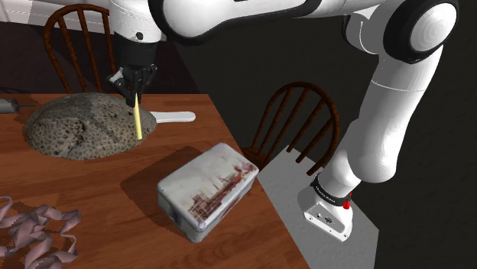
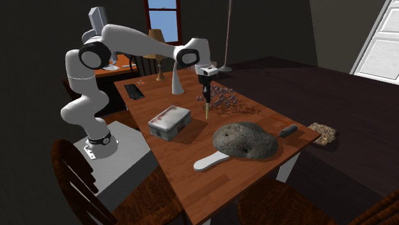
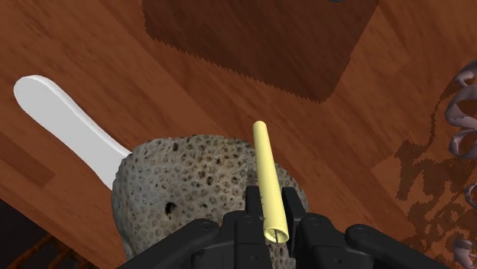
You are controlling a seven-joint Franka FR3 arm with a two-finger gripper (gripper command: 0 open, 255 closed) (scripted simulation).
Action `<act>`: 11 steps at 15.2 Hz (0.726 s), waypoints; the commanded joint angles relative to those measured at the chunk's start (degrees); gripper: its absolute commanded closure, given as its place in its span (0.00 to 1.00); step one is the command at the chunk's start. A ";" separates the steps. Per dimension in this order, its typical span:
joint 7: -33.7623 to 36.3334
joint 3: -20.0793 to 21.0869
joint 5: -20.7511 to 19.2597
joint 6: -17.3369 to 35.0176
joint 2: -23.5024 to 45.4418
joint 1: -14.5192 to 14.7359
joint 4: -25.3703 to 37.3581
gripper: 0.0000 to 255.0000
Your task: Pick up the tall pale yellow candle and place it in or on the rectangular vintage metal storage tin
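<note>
The jaws are clamped on the upper end of the tall pale yellow candle (image 1: 137, 118). In the shoulder view it hangs below them, slightly tilted, in front of a grey pitted dome-shaped lump (image 1: 84, 126). The rectangular printed metal tin (image 1: 208, 191), lid on, lies well apart on the brown wooden table (image 1: 99, 191), and a flat white paddle (image 1: 174, 116) lies beside the lump. In the second exterior view the candle (image 2: 206, 108) hangs between the tin (image 2: 170, 121) and the lump (image 2: 245, 139), touching neither. In the wrist view the jaws clasp the candle (image 3: 266, 176) from both sides, with the lump (image 3: 183, 183) and the paddle (image 3: 69, 122) below.
</note>
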 commanded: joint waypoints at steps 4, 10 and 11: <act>-0.45 0.19 0.38 -3.80 -0.25 0.19 3.58 1.00; -0.91 0.37 0.63 -8.36 -0.32 0.49 8.12 1.00; -0.97 0.40 0.64 -9.15 -0.28 0.56 8.95 1.00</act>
